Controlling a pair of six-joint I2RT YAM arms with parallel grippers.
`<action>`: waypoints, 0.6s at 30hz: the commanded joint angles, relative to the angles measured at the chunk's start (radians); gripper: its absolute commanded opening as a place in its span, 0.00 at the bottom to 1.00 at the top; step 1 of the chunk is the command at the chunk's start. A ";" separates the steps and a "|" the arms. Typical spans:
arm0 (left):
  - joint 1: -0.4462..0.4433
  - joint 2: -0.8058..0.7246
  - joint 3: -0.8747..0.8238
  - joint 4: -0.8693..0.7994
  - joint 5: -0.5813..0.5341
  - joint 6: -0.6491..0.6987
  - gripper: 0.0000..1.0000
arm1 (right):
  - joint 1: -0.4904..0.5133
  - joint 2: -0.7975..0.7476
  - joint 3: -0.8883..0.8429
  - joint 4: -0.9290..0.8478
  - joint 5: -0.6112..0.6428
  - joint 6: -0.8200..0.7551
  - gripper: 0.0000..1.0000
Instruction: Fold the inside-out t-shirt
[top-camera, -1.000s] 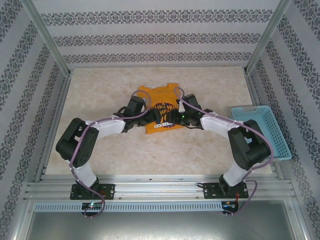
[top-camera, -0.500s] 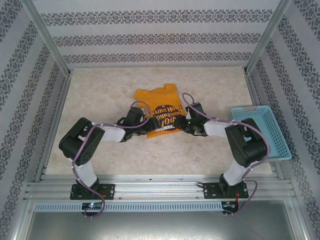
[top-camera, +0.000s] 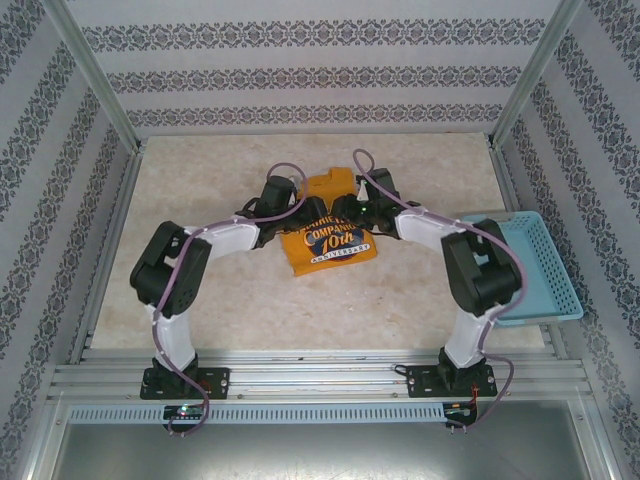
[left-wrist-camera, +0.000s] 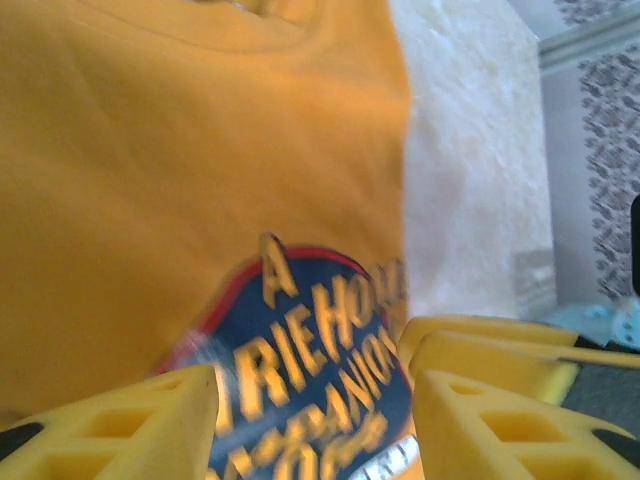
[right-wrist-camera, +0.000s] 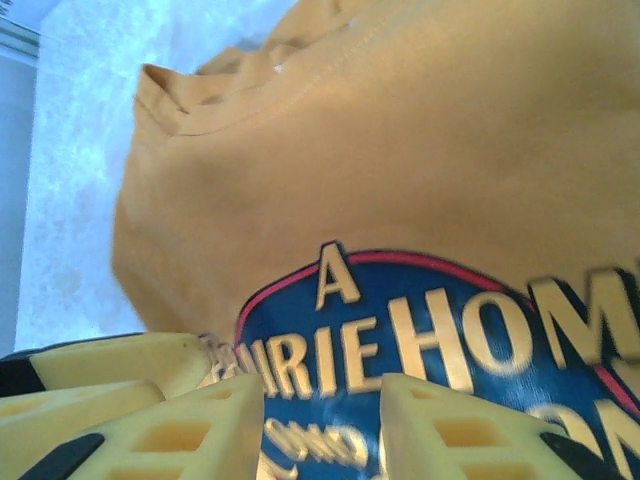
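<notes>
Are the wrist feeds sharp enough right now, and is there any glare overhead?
Left wrist: t-shirt print blurred, lettering soft. Right wrist: lettering crisp mid-frame, smearing at the right edge; table washed out pale. Top external: even light, no glare.

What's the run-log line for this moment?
t-shirt: on table, print up | left gripper: part open above shirt, nothing between jaws | right gripper: same | basket: right edge

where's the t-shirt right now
In the top view the t-shirt sits centre-far on the table, between the left hand and right hand, the light-blue basket off to its right.
</notes>
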 joint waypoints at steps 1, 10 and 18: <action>0.039 0.104 0.001 0.024 0.015 -0.026 0.53 | -0.022 0.114 0.025 0.013 -0.047 0.065 0.35; 0.062 0.122 -0.091 0.033 0.059 0.036 0.53 | -0.189 0.127 -0.024 -0.027 0.033 0.040 0.32; 0.061 0.008 -0.037 -0.082 0.102 0.122 0.55 | -0.137 -0.016 0.008 -0.061 0.020 -0.084 0.31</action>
